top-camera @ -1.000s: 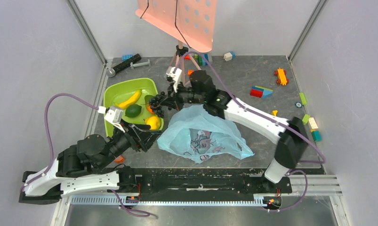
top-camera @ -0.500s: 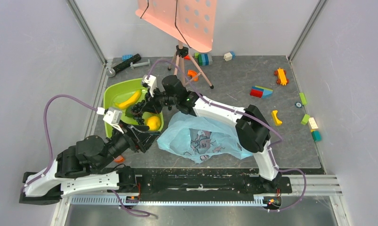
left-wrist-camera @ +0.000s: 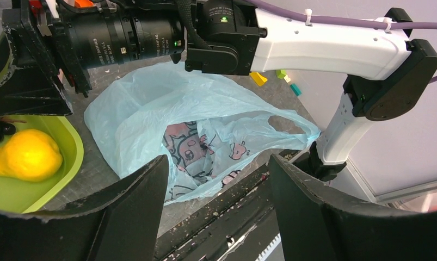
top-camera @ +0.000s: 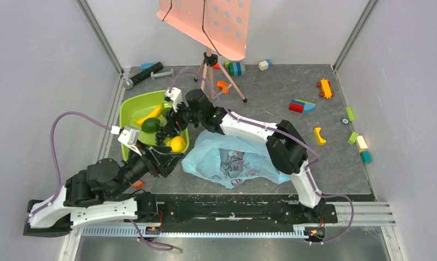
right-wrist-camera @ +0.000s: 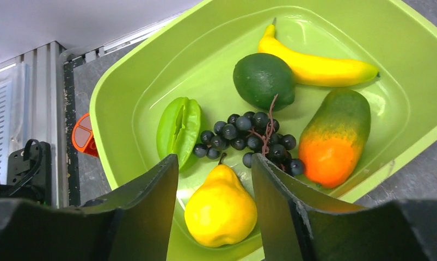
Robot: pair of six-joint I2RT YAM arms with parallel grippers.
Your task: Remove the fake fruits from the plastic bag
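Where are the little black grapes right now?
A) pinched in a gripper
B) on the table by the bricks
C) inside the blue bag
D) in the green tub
D: the grapes lie in the green tub, between the pear and the lime, and nothing pinches them.

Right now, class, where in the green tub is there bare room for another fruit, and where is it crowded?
Free: the tub floor's corner bordered by star fruit, lime and rim. Crowded: the middle, where grapes sit among pear, mango and lime.
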